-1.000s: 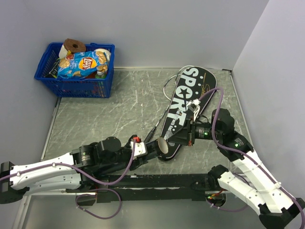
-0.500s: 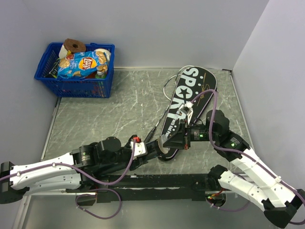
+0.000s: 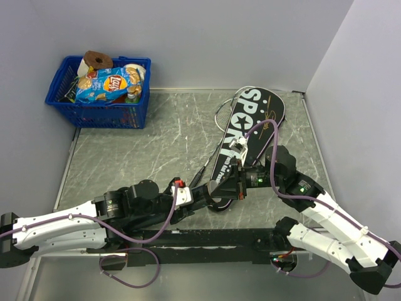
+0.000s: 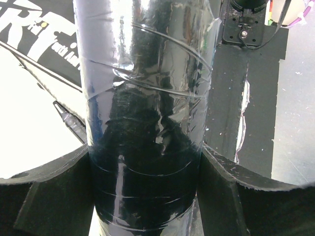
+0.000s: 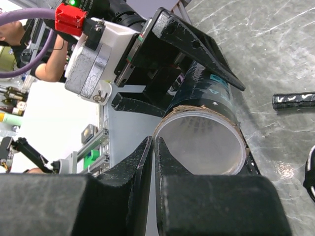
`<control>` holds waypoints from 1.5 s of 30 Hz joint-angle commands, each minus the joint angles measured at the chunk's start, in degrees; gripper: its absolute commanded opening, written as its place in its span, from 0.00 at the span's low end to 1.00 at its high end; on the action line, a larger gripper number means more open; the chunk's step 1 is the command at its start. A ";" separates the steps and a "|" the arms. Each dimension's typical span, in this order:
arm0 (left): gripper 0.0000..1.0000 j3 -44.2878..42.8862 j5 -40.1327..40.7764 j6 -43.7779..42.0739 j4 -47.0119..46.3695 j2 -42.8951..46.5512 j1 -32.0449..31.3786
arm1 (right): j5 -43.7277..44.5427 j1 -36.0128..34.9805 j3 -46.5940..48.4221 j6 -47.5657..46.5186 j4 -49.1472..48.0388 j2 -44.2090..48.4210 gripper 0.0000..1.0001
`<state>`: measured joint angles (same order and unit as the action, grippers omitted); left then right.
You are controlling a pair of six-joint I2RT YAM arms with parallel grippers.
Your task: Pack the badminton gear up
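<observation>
Gripping the long dark tube (image 4: 142, 123) near its open end, the left gripper (image 3: 204, 195) has its fingers (image 4: 54, 191) spread wide, one on each side of the shiny, tape-wrapped wall. In the left wrist view the tube fills the gap between them and runs straight up the picture. From above, the tube lies low over the near part of the table (image 3: 138, 144), just off the narrow end of the bag (image 3: 247, 125), with its open mouth turned towards the right arm.

The right gripper (image 5: 153, 147) points at that mouth. Its two fingers are drawn almost together, with only a hairline slit left and nothing visible inside it. Their tips sit at the left edge of the tube's pale, round rim. Whether they touch the rim cannot be told.

The black bag lettered SPORT lies flat on the right half of the table, its wide end towards the far wall and its narrow end reaching towards the two grippers. The rackets (image 3: 220, 108) lie along its left side, white frames by the wide end and partly under it, dark handles slanting down towards the left gripper. One handle end shows on the marbled surface at the right of the right wrist view.

A blue basket (image 3: 100, 116) stands in the far left corner, well apart, holding a crisp packet (image 3: 106, 83) among other items.
</observation>
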<state>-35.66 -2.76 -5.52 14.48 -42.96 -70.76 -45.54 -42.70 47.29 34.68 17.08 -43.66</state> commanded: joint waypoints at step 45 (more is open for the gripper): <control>0.01 -1.69 -2.42 0.33 -3.93 2.35 -0.87 | 8.00 -6.08 -5.01 7.77 -20.16 -7.23 0.48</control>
<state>-35.66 -0.89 -6.42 20.43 -40.64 -70.63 -42.85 -47.51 43.51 42.11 3.95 -48.34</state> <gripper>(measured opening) 0.711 0.475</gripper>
